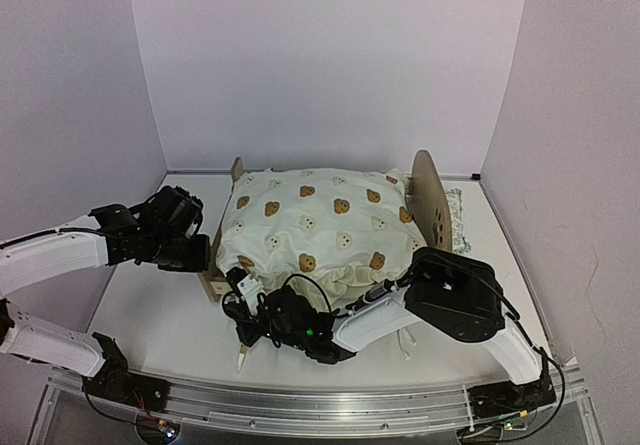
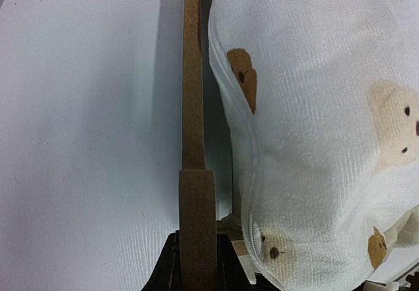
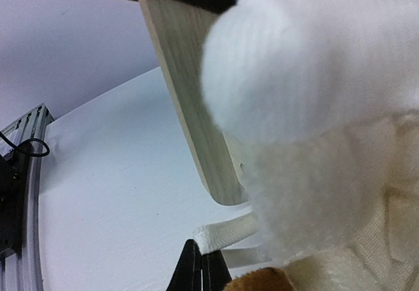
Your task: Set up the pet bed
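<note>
Top external view shows the small light plywood pet bed (image 1: 430,200) in the middle of the white table (image 1: 150,325). Its tall rounded headboard is on the right and its low footboard (image 2: 193,108) on the left. A cream bear-print quilt (image 1: 320,225) is heaped over the frame, puffy and soft, and hides whatever lies beneath. A small green-patterned pillow (image 1: 457,215) sits just behind the headboard, outside the bed.

From the left wrist view, the left gripper (image 1: 205,260) is clamped narrowly across the thin top edge of the footboard, one finger on each face. This is probably to keep the light frame from sliding while the cloth is tugged. The board's cut edge looks fibrous and matte, stiff against the ribbed, stretchy knit beside it.

From the right wrist view, the right gripper (image 3: 200,271) has its jaws pressed together at the bed's near left corner. They appear to be pinching a flat white fabric band (image 3: 226,233) at the quilt's hem, likely to draw the cover down over that corner. The band is limp and thin, so it could slip out of the grip easily.
</note>
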Tool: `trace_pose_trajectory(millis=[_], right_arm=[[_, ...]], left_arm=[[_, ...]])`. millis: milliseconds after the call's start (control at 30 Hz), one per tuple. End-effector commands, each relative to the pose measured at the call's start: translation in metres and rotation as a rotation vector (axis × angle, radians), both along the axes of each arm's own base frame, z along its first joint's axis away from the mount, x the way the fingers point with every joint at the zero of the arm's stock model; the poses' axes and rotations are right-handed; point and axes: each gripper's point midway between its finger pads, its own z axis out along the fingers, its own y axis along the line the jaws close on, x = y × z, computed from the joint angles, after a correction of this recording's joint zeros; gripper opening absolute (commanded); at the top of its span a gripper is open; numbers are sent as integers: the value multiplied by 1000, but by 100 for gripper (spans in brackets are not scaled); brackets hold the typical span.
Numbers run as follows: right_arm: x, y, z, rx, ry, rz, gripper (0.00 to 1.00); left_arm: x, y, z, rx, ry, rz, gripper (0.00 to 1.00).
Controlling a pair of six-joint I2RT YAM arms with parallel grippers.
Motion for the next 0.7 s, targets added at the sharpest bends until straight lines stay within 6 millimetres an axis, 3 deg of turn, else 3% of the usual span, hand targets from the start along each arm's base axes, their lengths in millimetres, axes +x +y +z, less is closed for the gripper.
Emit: trace_pose_trajectory(millis=[0,233,333,467,600,667], right_arm=[[-10,7,44,69,104,10,0],[-3,4,32,49,190,-64,0],[-3,4,32,49,214,-69,0],[-4,2,34,44,253,-75,0],[-6,0,33,27,343,-78,0],[-4,-1,32,35,411,-83,0]], left_arm=[[16,-40,70,-274,-219,-74,0],[7,-32,58,-300,-214,-61,0],[3,-32,51,-305,-196,-69,6],[-6,-31,45,-311,-164,-85,37],[-21,-25,58,-351,-164,-106,78],[-28,-22,64,-360,-159,-116,85]])
